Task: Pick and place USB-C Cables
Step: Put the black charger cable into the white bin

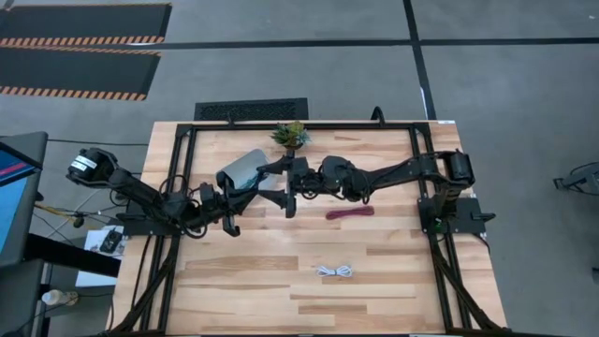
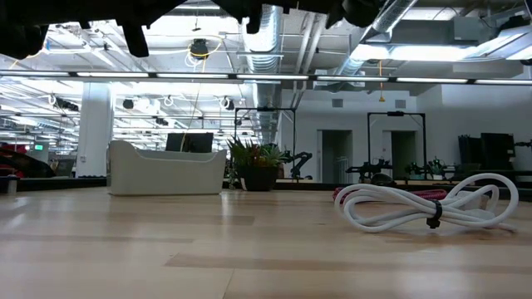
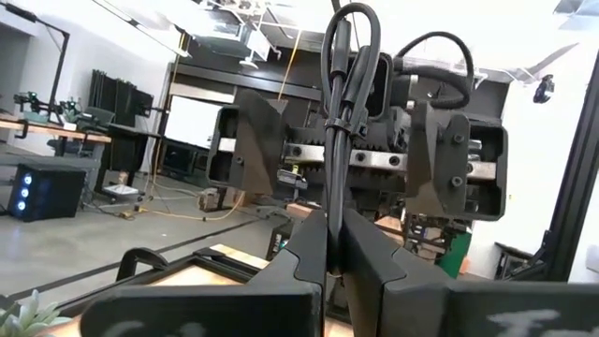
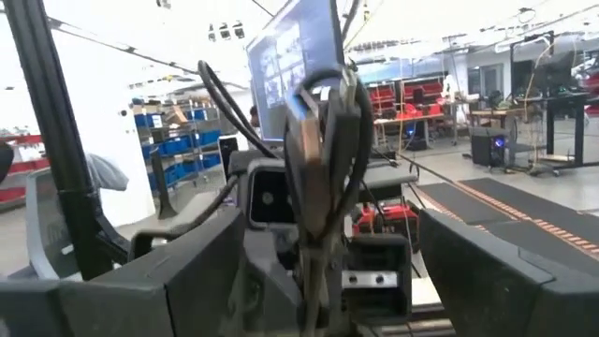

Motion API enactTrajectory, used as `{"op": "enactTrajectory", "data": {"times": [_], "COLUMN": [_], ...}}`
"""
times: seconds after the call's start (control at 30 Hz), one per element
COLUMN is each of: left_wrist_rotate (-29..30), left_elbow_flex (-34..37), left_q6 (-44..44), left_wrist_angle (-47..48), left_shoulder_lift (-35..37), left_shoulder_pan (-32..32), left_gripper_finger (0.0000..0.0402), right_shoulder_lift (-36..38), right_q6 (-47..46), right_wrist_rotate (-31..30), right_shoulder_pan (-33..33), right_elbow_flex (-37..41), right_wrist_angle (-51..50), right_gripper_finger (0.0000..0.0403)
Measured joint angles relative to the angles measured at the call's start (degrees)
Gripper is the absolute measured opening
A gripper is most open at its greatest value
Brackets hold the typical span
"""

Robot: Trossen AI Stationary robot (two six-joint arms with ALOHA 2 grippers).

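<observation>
left pincer (image 3: 326,248) is raised above the bench (image 1: 243,271), just inside the middle of the left half, with its fingers pressed together on a black usb-c cable (image 3: 351,65). in the left wrist view the cable bundle stands upright out of the closed fingers, with its loop at the upper end. right pincer (image 1: 288,192) faces it from the opposite side, near the bench centre toward the far edge. its fingers are spread wide, one on each side of the same black cable, and not touching it as far as the right wrist view shows. both pincers meet tip to tip in the high view, well above the bench surface.

white bin (image 1: 241,168) sits on the bench near the far edge, left of centre, just beside the left pincer. whether any cable lies inside it cannot be told. small potted plant (image 1: 291,135) stands at the far edge, close to the bin.

maroon usb-c cable (image 1: 349,212) lies flat on the bench right of centre, near the right arm. white usb-c cable (image 1: 334,271) lies bundled toward the near edge, right of centre, well apart from both pincers. in the low view the white cable is in the foreground and a strip of maroon shows behind it.
</observation>
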State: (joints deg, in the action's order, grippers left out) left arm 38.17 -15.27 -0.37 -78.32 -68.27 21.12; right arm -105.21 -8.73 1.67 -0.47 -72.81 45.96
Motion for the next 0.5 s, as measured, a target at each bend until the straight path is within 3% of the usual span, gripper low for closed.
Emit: {"op": "enactTrajectory", "data": {"times": [0.3, 0.5], "left_wrist_rotate": [-0.5, -0.4], "left_elbow_flex": [0.0, 0.0], "left_q6": [-1.3, -1.8], "left_wrist_angle": [0.0, 0.0], "left_shoulder_lift": [0.0, 0.0], "left_shoulder_pan": [0.0, 0.0], "left_gripper_finger": [0.0000, 0.0000], "right_shoulder_lift": [-0.2, -0.2], "right_q6": [0.2, -0.3], "right_wrist_rotate": [0.3, 1.5], "right_shoulder_pan": [0.1, 0.0], "right_elbow_flex": [-4.4, -4.5], "right_wrist_angle": [-5.7, -6.9], "right_gripper_finger": [0.0311, 0.0250]}}
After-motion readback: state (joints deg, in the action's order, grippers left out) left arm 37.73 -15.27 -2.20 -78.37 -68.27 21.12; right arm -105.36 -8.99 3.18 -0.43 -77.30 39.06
